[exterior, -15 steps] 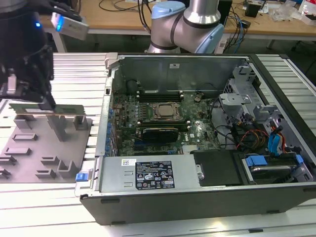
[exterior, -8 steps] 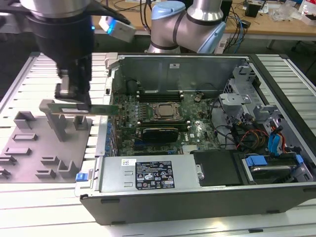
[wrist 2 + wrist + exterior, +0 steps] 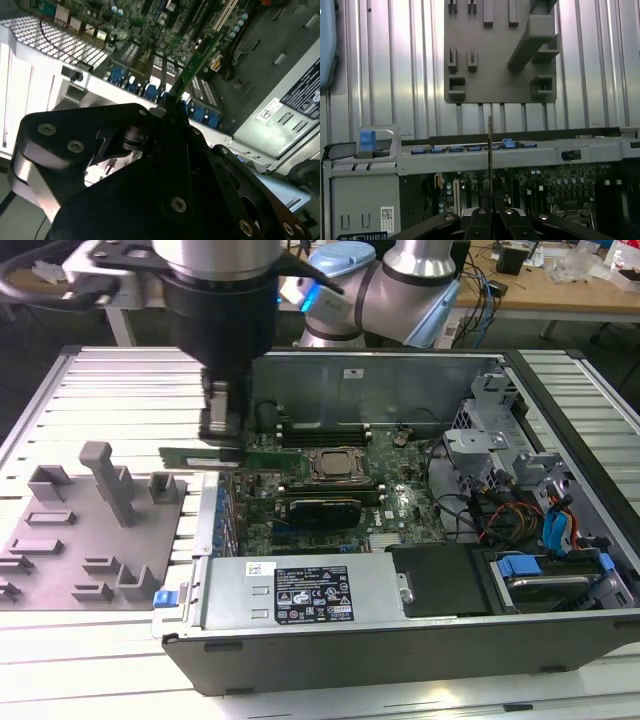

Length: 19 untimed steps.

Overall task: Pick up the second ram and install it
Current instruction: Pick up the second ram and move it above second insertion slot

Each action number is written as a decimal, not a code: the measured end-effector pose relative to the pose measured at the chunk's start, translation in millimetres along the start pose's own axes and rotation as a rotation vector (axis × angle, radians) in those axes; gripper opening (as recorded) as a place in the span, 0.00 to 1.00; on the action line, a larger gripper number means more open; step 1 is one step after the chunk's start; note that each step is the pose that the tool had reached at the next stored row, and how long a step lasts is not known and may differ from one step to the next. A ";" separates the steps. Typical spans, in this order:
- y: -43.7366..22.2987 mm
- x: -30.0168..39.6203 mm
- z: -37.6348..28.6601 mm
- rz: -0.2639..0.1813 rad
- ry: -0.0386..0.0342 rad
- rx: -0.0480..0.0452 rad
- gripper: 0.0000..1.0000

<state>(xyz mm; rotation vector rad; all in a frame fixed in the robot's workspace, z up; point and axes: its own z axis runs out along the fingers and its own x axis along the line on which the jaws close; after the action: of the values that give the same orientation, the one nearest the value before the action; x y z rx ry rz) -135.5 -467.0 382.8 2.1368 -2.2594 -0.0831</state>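
Green-black and narrow, the second ram [image 3: 182,455] is clamped in the tool [image 3: 220,435], whose fingers are closed flat against both faces of the stick. In the exterior view the stick lies level, its long axis running across the picture. It hangs in the air over the case wall on the exterior view's left, clear of the board below.

In the second wrist view the second ram [image 3: 197,62] juts out from the closed tool [image 3: 171,102] over the motherboard [image 3: 150,20], near a row of blue slot clips. In the first wrist view it shows edge-on as a thin dark line [image 3: 490,145] rising from the tool [image 3: 491,212] and crossing the case rim.

The computer case [image 3: 400,650] lies open on the ribbed metal table [image 3: 120,380]. Inside it, the motherboard [image 3: 400,505] carries the silver-topped processor [image 3: 335,465], which sits towards the exterior view's right of the held stick and close to it in that view. The labelled power supply [image 3: 300,590] sits along the near wall.

A grey fixture plate [image 3: 60,560] with upright posts and low slots rests on the table just beside the case, on the exterior view's left.
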 end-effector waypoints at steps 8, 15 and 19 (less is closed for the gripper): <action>-51.0 -8.6 -1.7 0.000 0.0006 -0.0133 0.12; -87.1 -31.6 -0.7 0.000 0.0011 -0.0231 0.12; -116.2 -50.1 4.7 0.001 0.0016 -0.0301 0.12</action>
<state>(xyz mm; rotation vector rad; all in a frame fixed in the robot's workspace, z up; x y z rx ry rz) -17.1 -423.3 371.9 2.1206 -2.2432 -0.1146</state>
